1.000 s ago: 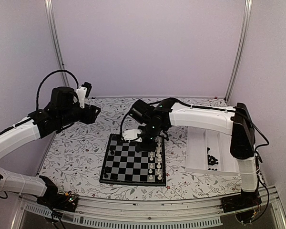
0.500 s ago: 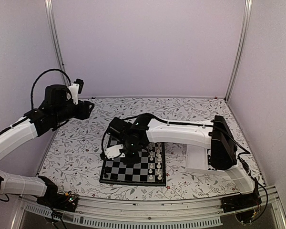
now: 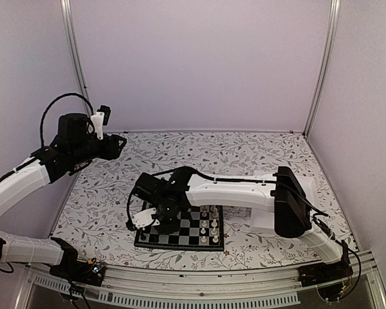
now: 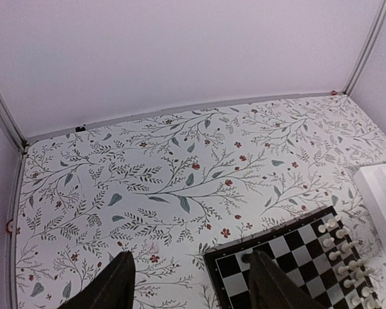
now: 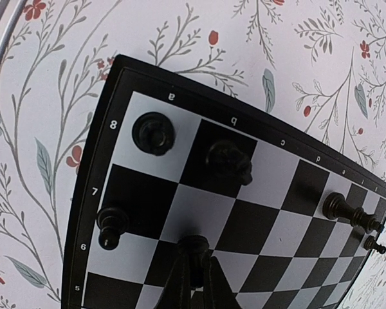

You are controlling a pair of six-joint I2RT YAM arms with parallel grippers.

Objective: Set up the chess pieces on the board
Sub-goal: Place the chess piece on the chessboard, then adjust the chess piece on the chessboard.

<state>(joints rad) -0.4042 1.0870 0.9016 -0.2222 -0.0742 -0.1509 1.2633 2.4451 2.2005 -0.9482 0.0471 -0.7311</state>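
Right wrist view: right tool (image 5: 194,267) pinches shut on a black chess piece (image 5: 193,246) over the board (image 5: 85,193); likely light, rigid, slick, so hold its narrow stem. Left tool (image 4: 190,286) gapes empty.

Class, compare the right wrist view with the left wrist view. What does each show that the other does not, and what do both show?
Only the right wrist view shows the right gripper shut on a black piece, other black chess pieces plain on the corner squares, and the edge letters and numbers. Only the left wrist view shows the white pieces in rows, the white tray, the back wall and the open left gripper. Both show the board and the floral cloth.
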